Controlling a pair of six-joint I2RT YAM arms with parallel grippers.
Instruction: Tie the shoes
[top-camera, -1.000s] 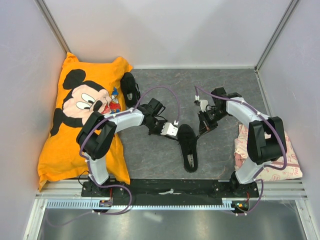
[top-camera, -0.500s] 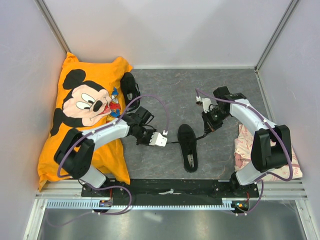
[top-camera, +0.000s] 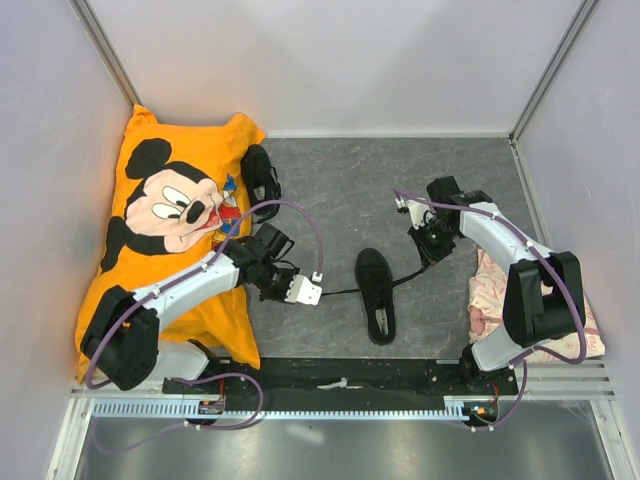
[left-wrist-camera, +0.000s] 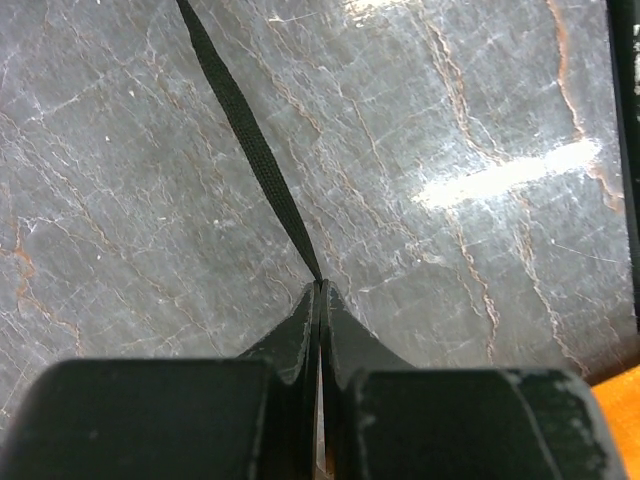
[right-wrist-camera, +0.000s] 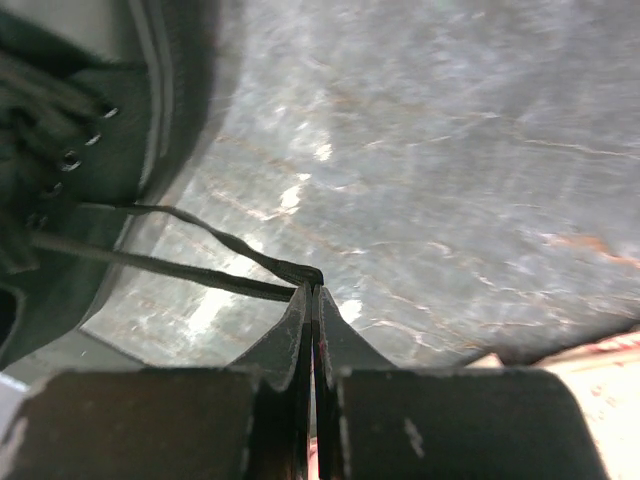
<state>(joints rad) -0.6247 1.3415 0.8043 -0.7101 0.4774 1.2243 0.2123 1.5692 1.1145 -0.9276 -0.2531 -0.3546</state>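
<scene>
One black shoe (top-camera: 376, 296) lies in the middle of the grey floor, toe towards the far side. A second black shoe (top-camera: 262, 172) rests against the pillow's far right edge. My left gripper (top-camera: 318, 293) is left of the middle shoe, shut on a black lace (left-wrist-camera: 250, 140) that runs taut from its tips (left-wrist-camera: 320, 285) to the shoe. My right gripper (top-camera: 424, 263) is right of the shoe, shut on the other lace (right-wrist-camera: 200, 275), which is doubled into a narrow loop at the tips (right-wrist-camera: 315, 288). The shoe's eyelets (right-wrist-camera: 60, 150) show at the left of the right wrist view.
An orange Mickey Mouse pillow (top-camera: 165, 225) fills the left side, with the left arm lying over its lower part. A pink patterned cloth (top-camera: 492, 304) lies at the near right under the right arm. Pale walls close in three sides.
My left gripper has drawn away from the shoe to the left and nearer, pulling its lace out straight. My right gripper has shifted a little to the right with its lace.
</scene>
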